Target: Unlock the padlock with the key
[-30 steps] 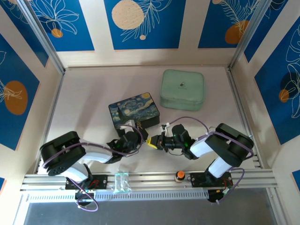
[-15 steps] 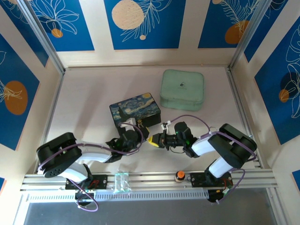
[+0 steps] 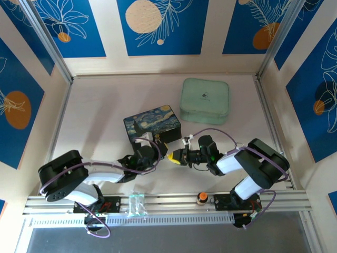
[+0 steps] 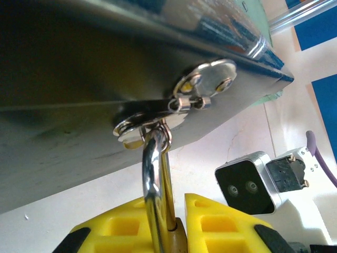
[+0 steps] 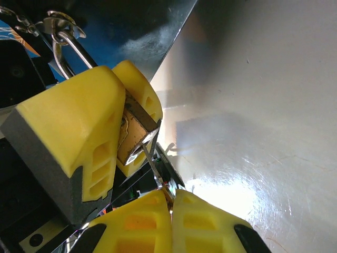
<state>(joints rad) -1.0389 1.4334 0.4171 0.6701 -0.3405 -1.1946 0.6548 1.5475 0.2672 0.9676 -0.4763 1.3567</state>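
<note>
Seen from above, the left gripper and the right gripper are meeting tip to tip just in front of the dark starry-night painted box.

In the left wrist view, the left gripper is clamping the small brass-gold padlock. The padlock's silver shackle is hanging through the box's metal hasp.

In the right wrist view, the right gripper is pinching the thin silvery metal key, and the key's tip is touching the padlock's bottom face.
</note>
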